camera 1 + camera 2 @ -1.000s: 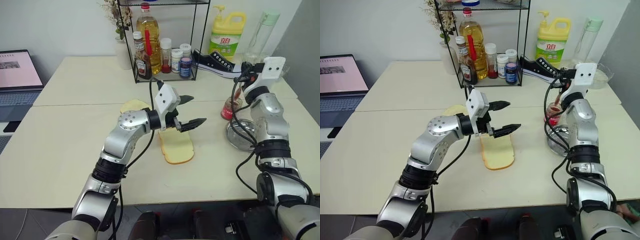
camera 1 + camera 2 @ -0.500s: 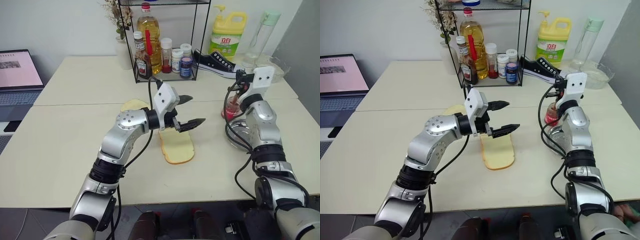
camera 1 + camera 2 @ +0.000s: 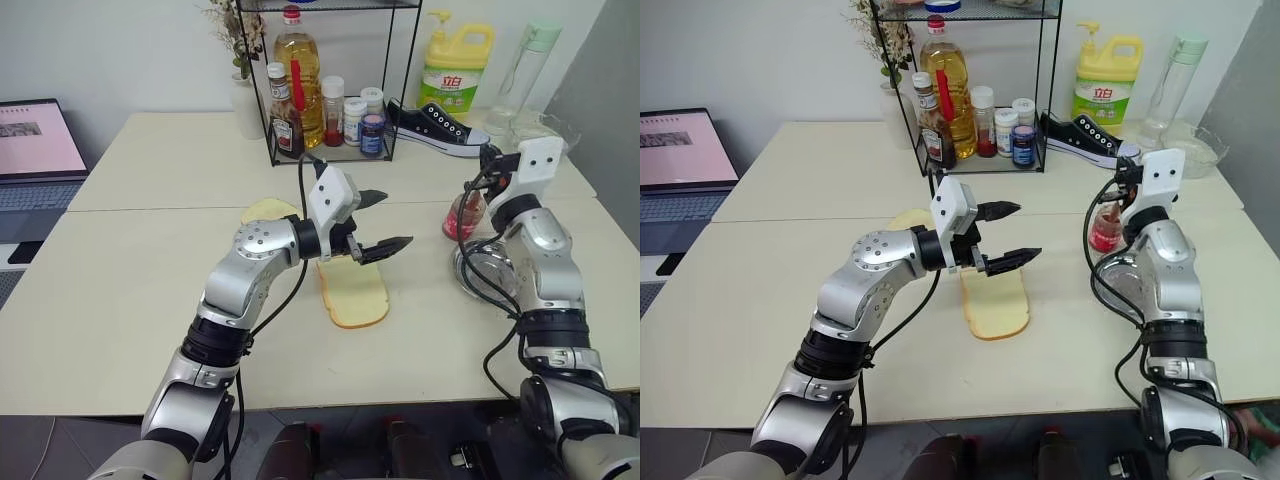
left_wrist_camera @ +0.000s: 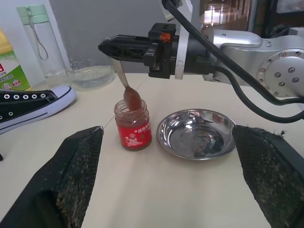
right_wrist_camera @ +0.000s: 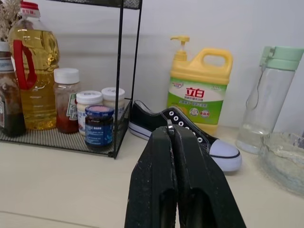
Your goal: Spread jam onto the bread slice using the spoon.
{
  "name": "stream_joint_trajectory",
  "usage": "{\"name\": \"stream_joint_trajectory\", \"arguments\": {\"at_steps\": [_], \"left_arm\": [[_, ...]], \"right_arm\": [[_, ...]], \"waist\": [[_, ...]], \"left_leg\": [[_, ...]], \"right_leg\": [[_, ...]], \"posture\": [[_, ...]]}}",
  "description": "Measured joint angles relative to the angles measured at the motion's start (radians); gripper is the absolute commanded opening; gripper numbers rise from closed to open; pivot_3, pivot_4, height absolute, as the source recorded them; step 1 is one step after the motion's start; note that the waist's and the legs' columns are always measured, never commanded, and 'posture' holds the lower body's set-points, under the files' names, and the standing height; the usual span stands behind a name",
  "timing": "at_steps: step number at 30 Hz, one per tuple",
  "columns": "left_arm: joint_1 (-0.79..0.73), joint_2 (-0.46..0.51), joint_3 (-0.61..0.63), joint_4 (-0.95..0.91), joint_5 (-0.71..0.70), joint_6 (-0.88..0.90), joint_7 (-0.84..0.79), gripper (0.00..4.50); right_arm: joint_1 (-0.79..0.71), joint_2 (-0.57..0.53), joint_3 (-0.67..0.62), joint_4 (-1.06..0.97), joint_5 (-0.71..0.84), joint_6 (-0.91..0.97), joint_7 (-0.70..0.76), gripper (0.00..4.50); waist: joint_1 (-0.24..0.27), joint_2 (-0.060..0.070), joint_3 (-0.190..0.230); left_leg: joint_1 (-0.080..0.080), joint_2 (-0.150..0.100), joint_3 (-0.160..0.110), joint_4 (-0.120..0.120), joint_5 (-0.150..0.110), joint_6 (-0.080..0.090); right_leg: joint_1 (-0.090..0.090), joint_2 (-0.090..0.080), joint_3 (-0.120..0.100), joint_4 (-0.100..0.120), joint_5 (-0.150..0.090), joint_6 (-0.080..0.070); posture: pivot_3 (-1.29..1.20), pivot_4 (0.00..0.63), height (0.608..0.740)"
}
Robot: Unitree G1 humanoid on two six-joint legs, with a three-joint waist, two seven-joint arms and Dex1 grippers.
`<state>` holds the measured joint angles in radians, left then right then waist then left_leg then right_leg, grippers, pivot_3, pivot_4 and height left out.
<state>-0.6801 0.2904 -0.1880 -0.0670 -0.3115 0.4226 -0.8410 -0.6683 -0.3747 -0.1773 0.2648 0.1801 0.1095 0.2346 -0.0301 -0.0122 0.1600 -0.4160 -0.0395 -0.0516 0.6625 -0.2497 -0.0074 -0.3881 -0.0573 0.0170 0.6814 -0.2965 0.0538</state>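
jam [image 4: 133, 132], glossy red in a small clear glass jar right of frame centre; right gripper [image 4: 108, 47] clenched on the slim silver spoon [image 4: 127, 88], its smeared bowl at the jar mouth. left gripper [image 3: 385, 222] hangs released above the pale yellow bread slice [image 3: 355, 293], mid-frame. drips could fall onto the cream table [image 3: 130, 280] during the carry across.

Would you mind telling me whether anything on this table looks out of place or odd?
Yes: a black-and-white sneaker lies on the table beside the condiment rack and the yellow detergent bottle, odd among food. A second bread piece lies partly hidden behind the left arm. No spill is visible.
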Motion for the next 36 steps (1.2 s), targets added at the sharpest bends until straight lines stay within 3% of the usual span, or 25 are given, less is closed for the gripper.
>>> {"name": "stream_joint_trajectory", "arguments": {"at_steps": [15, 36], "left_arm": [[0.000, 0.000, 0.000, 0.005, 0.000, -0.014, 0.000, 4.50], [-0.002, -0.001, 0.000, 0.028, 0.001, -0.019, 0.001, 4.50]], "right_arm": [[0.094, -0.015, -0.031, -0.153, 0.002, 0.124, 0.001, 0.05], [0.120, 0.007, -0.027, -0.073, -0.003, 0.135, -0.012, 0.05]], "waist": [[0.001, 0.000, 0.000], [0.001, 0.000, 0.000]], "left_leg": [[0.000, 0.000, 0.000, 0.000, -0.001, 0.001], [0.000, 0.000, 0.000, 0.000, -0.001, 0.001]], "right_leg": [[0.000, 0.000, 0.000, 0.000, 0.000, 0.000], [0.000, 0.000, 0.000, 0.000, 0.000, 0.000]], "posture": [[0.00, 0.150, 0.740], [0.00, 0.150, 0.740]]}}
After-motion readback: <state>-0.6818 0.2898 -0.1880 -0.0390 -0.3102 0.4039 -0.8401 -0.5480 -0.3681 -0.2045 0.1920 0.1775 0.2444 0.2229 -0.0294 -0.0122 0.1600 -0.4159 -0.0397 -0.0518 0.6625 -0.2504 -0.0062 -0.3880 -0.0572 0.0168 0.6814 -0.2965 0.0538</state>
